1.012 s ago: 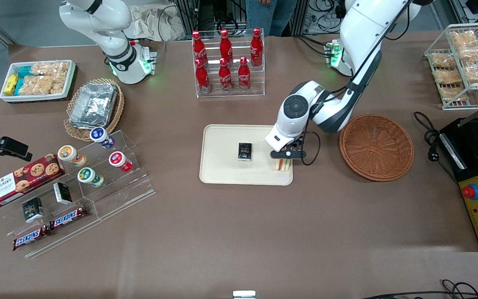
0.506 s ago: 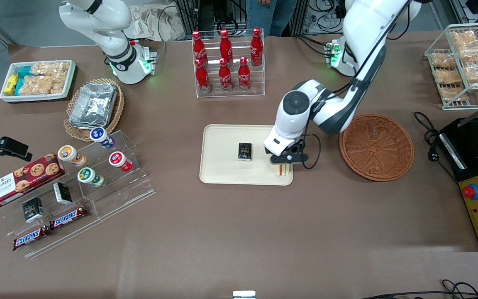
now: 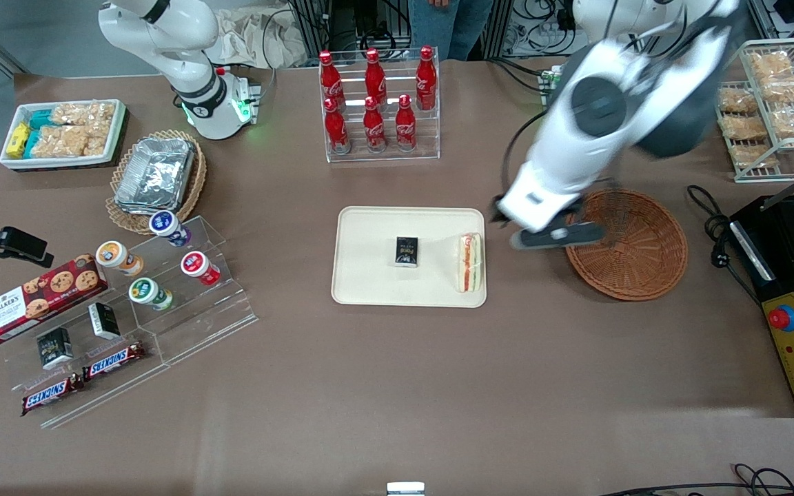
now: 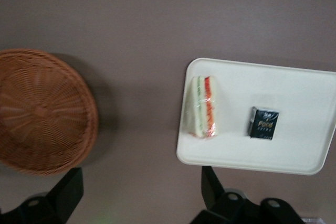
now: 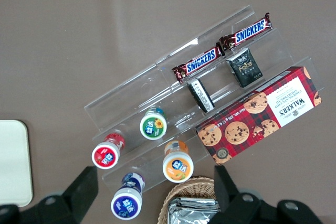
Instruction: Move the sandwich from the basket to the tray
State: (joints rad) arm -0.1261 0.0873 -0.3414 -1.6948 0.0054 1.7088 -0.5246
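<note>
Left arm raised and bent, claw [image 3: 554,234] hanging high, fingers [image 4: 67,195] spread, holding nothing

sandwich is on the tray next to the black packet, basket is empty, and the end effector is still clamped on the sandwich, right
Not quite. The end effector is open and raised off the sandwich, near the basket; the front view shows it. The sandwich does lie on the tray beside the black packet, and the basket is empty.

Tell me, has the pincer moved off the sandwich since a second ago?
Yes. The pincer has risen off the sandwich, which lies on the tray, toward the wicker basket, open.
</note>
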